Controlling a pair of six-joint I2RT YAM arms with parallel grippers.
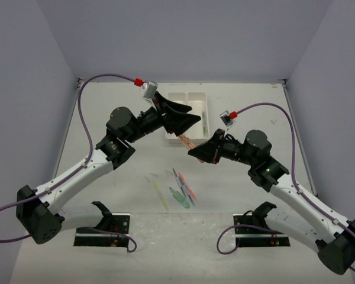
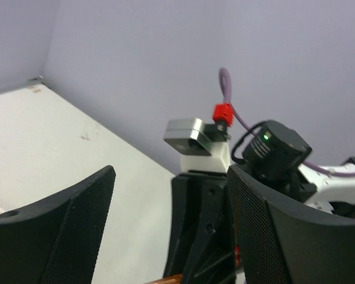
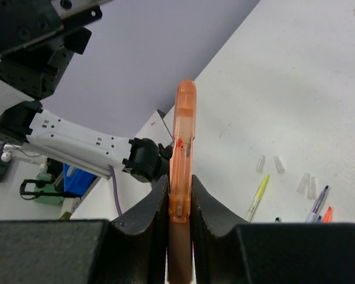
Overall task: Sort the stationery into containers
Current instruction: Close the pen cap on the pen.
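Right end effector [image 3: 178, 184] clamps orange pen [image 3: 183, 118] near tray [image 1: 196, 98]; left end effector [image 1: 192, 113], wide, blocks my tray view; contents unclear.

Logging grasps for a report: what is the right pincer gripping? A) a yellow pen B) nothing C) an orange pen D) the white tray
C: the right wrist view shows the right pincer shut on a translucent orange pen.
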